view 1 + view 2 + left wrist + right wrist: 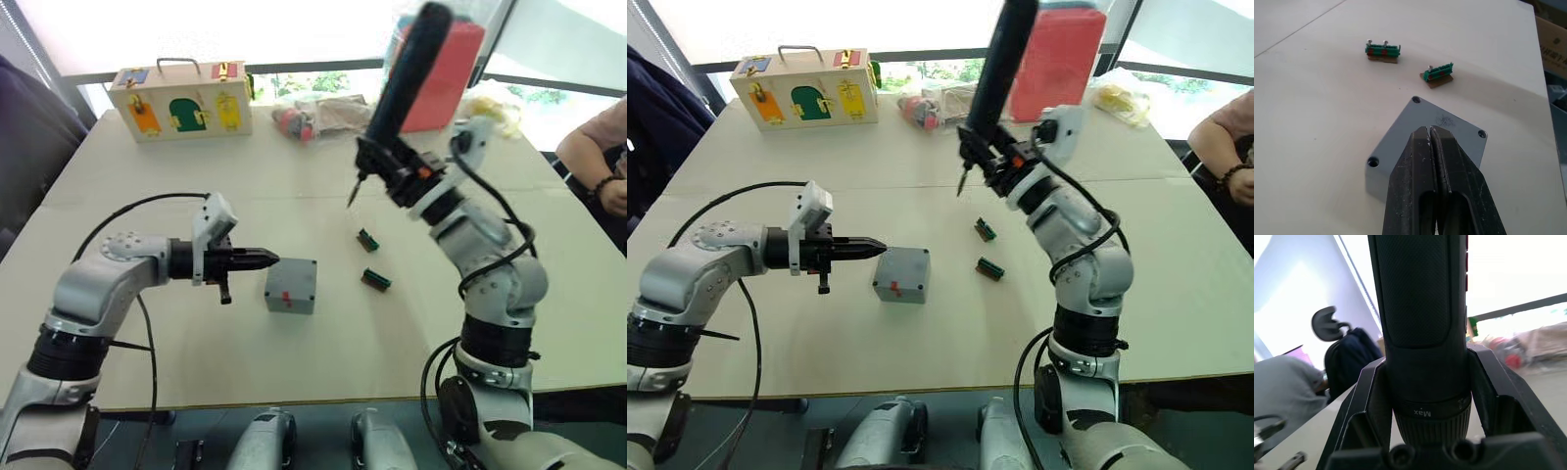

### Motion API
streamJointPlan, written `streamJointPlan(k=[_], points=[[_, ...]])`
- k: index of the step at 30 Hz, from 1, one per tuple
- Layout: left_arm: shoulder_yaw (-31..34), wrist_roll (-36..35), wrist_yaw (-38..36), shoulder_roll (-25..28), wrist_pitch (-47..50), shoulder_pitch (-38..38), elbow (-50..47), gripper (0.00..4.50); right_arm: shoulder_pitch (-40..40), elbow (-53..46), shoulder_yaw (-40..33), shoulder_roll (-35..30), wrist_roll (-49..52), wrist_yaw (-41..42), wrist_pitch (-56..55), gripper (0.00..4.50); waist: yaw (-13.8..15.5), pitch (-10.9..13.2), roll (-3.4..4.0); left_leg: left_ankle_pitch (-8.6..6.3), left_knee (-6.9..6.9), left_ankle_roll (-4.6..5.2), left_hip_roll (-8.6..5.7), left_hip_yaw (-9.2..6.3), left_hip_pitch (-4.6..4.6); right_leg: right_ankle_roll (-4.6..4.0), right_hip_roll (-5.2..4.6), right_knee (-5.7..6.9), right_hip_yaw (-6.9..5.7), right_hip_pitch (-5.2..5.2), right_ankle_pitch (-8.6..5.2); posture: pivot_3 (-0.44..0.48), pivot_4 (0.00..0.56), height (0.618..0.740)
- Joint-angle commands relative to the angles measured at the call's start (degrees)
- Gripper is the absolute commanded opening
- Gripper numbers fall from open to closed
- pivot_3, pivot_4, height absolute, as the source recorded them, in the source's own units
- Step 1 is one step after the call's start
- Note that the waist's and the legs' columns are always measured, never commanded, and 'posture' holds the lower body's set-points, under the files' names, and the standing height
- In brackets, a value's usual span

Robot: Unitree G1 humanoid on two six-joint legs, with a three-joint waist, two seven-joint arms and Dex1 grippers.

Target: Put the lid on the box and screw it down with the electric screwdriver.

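in the left eye view the box point(290, 285) sits on the table point(137, 196) a little left of centre, its lid point(292, 277) already on top and a small red mark on the side facing the camera. the left gripper point(266, 258) reaches in from 9 o'clock of the box, fingers pressed together and holding nothing, its tip just beside the box's upper left corner; whether it touches i cannot tell. the right gripper point(390, 168) is raised at about 1 o'clock of the box, clamped on the screwdriver point(402, 83), which leans with its black body up and its thin bit pointing down in the air, well apart from the box. two green blocks point(371, 259) lie at 3 o'clock of the box, one nearer the far edge than the other. a wooden case point(181, 99) with coloured doors stands at the far left of the table, a red block point(446, 73) at the far right, some wrapped clutter between them. a person's arm point(598, 157) rests at the table's right edge.

the right eye view gives the same layout.

in the left wrist view the closed fingers point(1415, 181) hang over the lid, whose corner screw holes show, with both green blocks beyond it.

in the right wrist view both fingers point(1366, 401) grip the screwdriver's black barrel, marked "max".
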Motion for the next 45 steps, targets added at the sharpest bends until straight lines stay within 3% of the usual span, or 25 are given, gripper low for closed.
streamJointPlan(k=[1,19,45], points=[[0.6,0.0,1.0,0.3,-0.4,2.7,-4.2,0.00,3.1,-7.5,4.2,-1.1,1.2,2.6,-3.4,1.79,0.0,0.0,0.00,0.00,-0.01,0.00,0.01,0.00,0.00,0.00,0.01,-0.02,0.00,-0.01,0.00,0.000,0.150,0.740],[-6.4,9.5,2.3,-3.7,-7.2,2.6,1.4,0.00,11.1,-8.0,14.2,-2.2,-1.9,3.7,-10.2,1.79,0.4,0.0,-0.02,0.00,0.07,-0.01,-0.02,0.00,0.12,0.00,-0.01,0.14,0.02,0.07,-0.01,0.000,0.150,0.740],[-6.5,10.1,-1.5,-1.1,-6.4,2.0,2.5,0.00,14.7,0.6,17.8,0.9,-5.6,2.9,-18.4,1.79,0.3,0.0,-0.03,0.00,0.07,-0.01,-0.02,0.01,0.28,0.00,0.00,0.21,0.03,0.19,-0.02,0.000,0.150,0.740]])
